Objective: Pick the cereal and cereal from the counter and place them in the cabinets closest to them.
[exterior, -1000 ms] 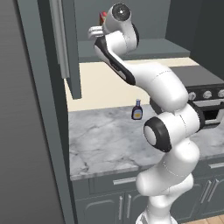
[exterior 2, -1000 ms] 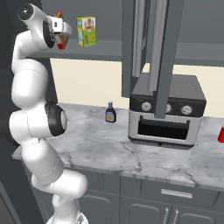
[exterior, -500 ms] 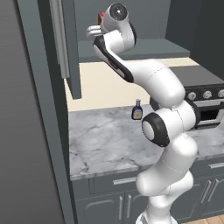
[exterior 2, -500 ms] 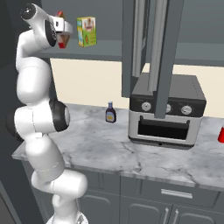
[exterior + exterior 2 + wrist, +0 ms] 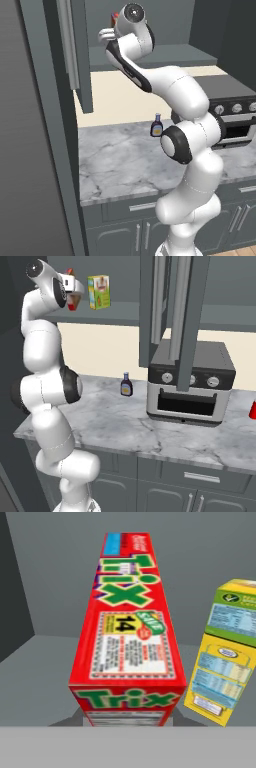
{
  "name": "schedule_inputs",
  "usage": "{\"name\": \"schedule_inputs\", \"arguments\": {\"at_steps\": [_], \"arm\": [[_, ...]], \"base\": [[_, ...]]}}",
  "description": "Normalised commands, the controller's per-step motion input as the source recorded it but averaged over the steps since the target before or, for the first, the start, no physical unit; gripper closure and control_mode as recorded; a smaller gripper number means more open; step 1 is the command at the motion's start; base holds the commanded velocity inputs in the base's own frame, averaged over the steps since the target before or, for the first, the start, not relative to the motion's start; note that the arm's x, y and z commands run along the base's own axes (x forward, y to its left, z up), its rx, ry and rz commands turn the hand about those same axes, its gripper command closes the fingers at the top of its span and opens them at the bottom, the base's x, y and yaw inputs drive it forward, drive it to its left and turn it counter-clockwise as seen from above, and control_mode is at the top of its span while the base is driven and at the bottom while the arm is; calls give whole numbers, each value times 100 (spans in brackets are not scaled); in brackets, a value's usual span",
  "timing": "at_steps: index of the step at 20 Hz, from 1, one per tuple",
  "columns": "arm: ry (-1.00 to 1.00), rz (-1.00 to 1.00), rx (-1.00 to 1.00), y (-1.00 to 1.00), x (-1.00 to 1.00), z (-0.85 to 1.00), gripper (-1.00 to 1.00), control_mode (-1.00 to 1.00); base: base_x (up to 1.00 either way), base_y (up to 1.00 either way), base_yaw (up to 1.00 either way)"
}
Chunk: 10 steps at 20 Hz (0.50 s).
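Little has shifted: hand (image 5: 75, 297) stays clamped on the Trix cereal box (image 5: 129, 637) beside the yellow-green carton (image 5: 226, 654) on the cabinet shelf (image 5: 40, 662).

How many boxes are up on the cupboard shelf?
2: the red cereal box in the shut gripper, and the yellow-green carton standing on the shelf beside it. More may be hidden.

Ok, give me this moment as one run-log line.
gripper: shut on Trix cereal box | location: up in open wall cabinet, above shelf | neighbour: yellow-green carton on shelf | release: not yet
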Motion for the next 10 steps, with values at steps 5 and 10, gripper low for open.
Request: {"name": "schedule_inputs", "arguments": {"at_steps": [5,10], "arm": [[6,0,0,0,9,0,100,-100],[1,0,0,0,3,0,100,-100]], "base": [[0,0,0],[0,0,0]]}}
